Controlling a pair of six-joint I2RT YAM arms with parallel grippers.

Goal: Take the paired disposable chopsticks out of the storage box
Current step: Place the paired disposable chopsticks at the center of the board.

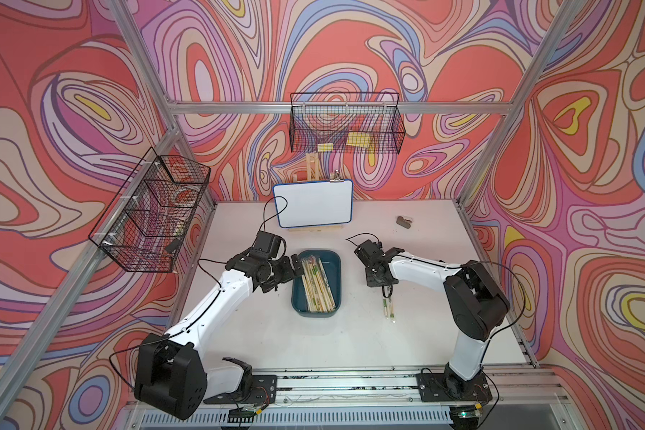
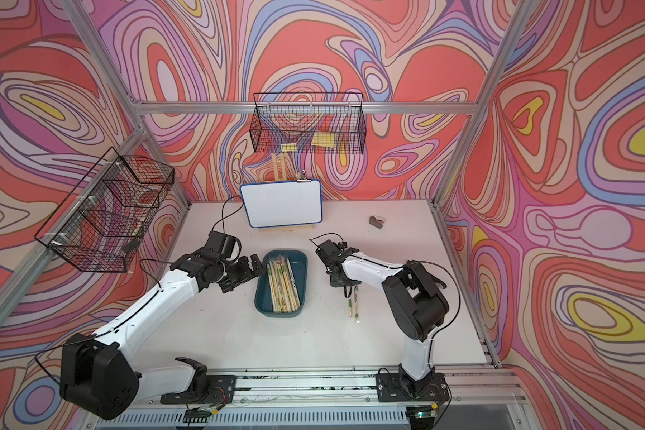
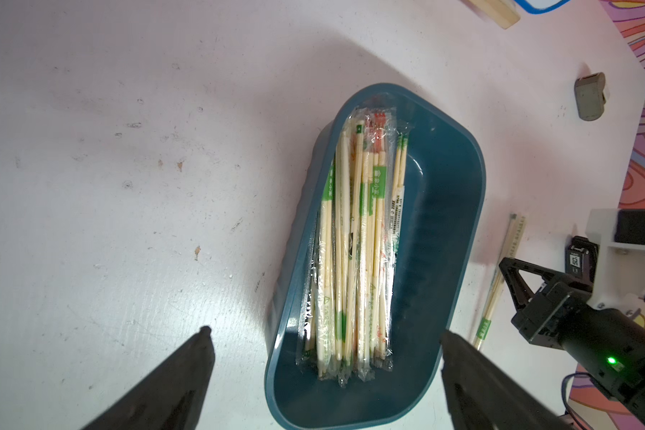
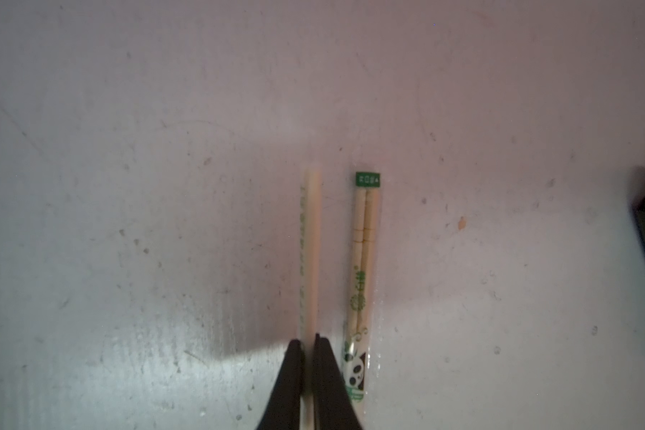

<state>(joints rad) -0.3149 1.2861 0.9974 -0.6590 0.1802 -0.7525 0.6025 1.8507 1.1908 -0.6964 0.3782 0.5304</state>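
The storage box (image 1: 336,273) (image 2: 303,273) (image 3: 458,223) is a dark teal tray in the middle of the table. Several paired disposable chopsticks (image 1: 315,284) (image 2: 282,286) (image 3: 354,242) in clear sleeves lie along its left side. My left gripper (image 1: 289,273) (image 2: 248,273) (image 3: 324,333) hangs open at the box's left rim, holding nothing. My right gripper (image 1: 386,292) (image 2: 347,292) (image 4: 308,340) is right of the box, shut on one sleeved pair (image 4: 311,242) low over the table. A panda-printed pair (image 4: 364,260) (image 1: 391,311) lies flat beside it.
A small whiteboard on a wooden easel (image 1: 312,203) stands behind the box. A small grey block (image 1: 403,221) lies at the back right. Black wire baskets hang on the left frame (image 1: 149,212) and the back rail (image 1: 345,124). Aluminium posts bound the table.
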